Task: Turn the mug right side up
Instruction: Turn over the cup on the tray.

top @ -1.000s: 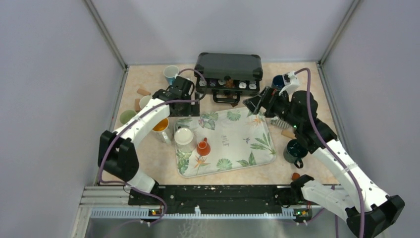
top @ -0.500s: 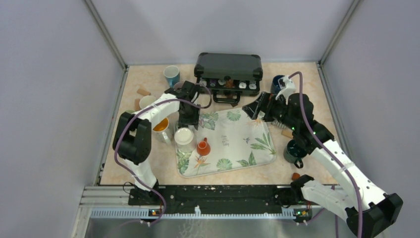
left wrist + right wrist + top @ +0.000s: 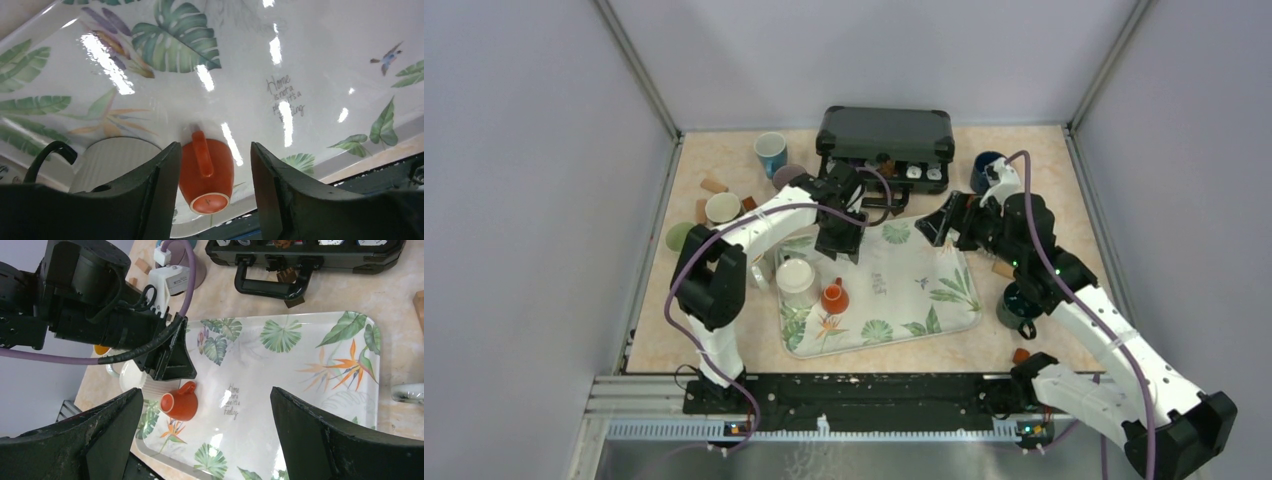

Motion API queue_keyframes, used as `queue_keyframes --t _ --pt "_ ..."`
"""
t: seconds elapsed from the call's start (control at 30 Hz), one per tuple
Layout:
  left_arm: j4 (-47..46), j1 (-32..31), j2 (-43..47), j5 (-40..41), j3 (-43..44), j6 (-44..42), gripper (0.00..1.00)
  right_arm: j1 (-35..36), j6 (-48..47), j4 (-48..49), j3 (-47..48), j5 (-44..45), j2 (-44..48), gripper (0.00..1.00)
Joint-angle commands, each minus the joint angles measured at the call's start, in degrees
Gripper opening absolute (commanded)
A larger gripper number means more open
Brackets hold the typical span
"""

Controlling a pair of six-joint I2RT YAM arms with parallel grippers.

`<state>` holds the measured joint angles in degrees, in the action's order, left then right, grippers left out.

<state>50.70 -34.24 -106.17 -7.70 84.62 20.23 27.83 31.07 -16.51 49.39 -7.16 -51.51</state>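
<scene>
I see a beige table (image 3: pixel 724 335) boxed in by grey walls (image 3: pixel 524 200), with a leaf-print tray (image 3: pixel 924 300) at its centre. The orange mug (image 3: pixel 834 297) sits base-up at the tray's 8 o'clock, just beside a white cup (image 3: pixel 795 275). My left gripper (image 3: pixel 215 145) hangs over the tray's 11 o'clock, fingers half spread, holding nothing. The right gripper (image 3: pixel 205 392), near 1 o'clock, gapes wide and empty.

You get bright, even overhead light; white glare streaks cross the glossy tray (image 3: pixel 325 50) in the left wrist view, near fingers (image 3: pixel 150 200) blurred.
</scene>
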Motion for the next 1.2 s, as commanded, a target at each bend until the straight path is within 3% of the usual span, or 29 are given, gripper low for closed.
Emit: queue_keyframes --t 0.0,0.17,0.43,0.77,1.17 --pt "3.80 1.49 2.22 11.52 2.55 1.31 0.63 -0.55 -0.81 0.78 0.18 0.87 1.32 0.99" --pt "2.88 5.48 8.10 17.27 -2.94 2.94 0.81 -0.57 -1.04 0.78 -0.34 0.76 1.49 0.99" --pt "1.95 12.59 11.59 11.69 -10.31 2.87 0.93 -0.55 -0.96 1.32 -0.65 0.36 1.34 0.99" --pt "0.45 12.19 7.95 -1.38 -10.43 2.96 0.95 -0.51 -1.05 1.44 -1.21 0.85 1.58 0.99" --pt "-0.36 6.28 4.85 -8.03 -6.23 3.49 0.87 -0.51 -0.70 1.31 -1.73 1.53 1.72 0.99"
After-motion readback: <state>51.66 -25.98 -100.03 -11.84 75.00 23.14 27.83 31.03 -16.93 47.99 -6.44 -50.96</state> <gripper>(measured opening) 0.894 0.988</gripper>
